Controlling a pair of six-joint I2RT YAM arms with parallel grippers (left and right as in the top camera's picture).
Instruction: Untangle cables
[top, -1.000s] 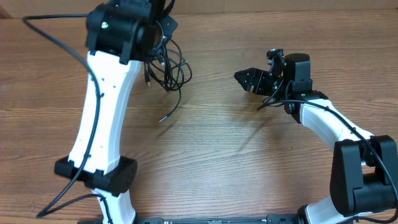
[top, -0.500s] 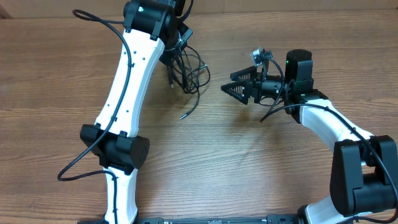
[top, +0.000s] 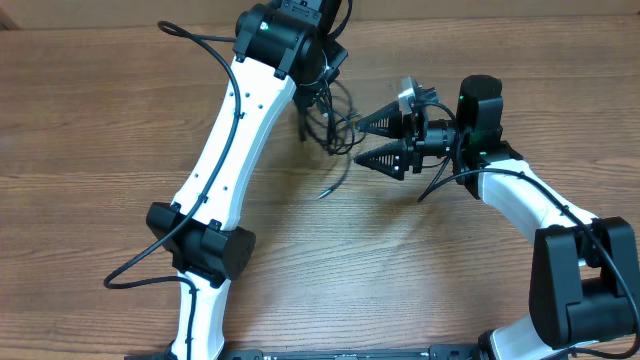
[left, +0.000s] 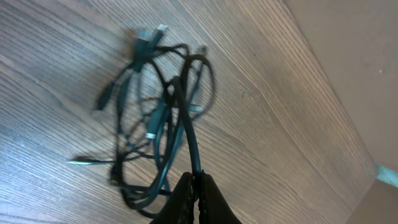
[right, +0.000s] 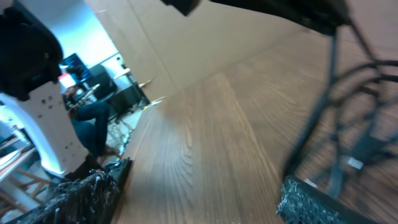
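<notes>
Overhead shows the left gripper (left: 198, 190) pressed together on a strand of the cables (top: 334, 112), which hang from it as one knotted bunch of loops at the far middle of the table (top: 100, 150); one loose plug end (top: 322, 193) trails toward the near side. Whether the bunch rests on the wood or hangs just above it I cannot tell, as the left wrist view is blurred. The right gripper (top: 385, 140) lies on its side with its jaws spread wide, the tips just beside the bunch and pointing at it; in the right wrist view a few strands (right: 336, 124) stand close by one finger (right: 323, 208), with nothing yet between the jaws. The step in hand looks like the second grasp: one arm anchors the tangle while the other reaches for a loop. Next, the right jaws probably need to surround a single outer strand, not the whole knot, then close and draw it sideways away from the left pinch; taking several loops at once would likely tighten the tangle.
</notes>
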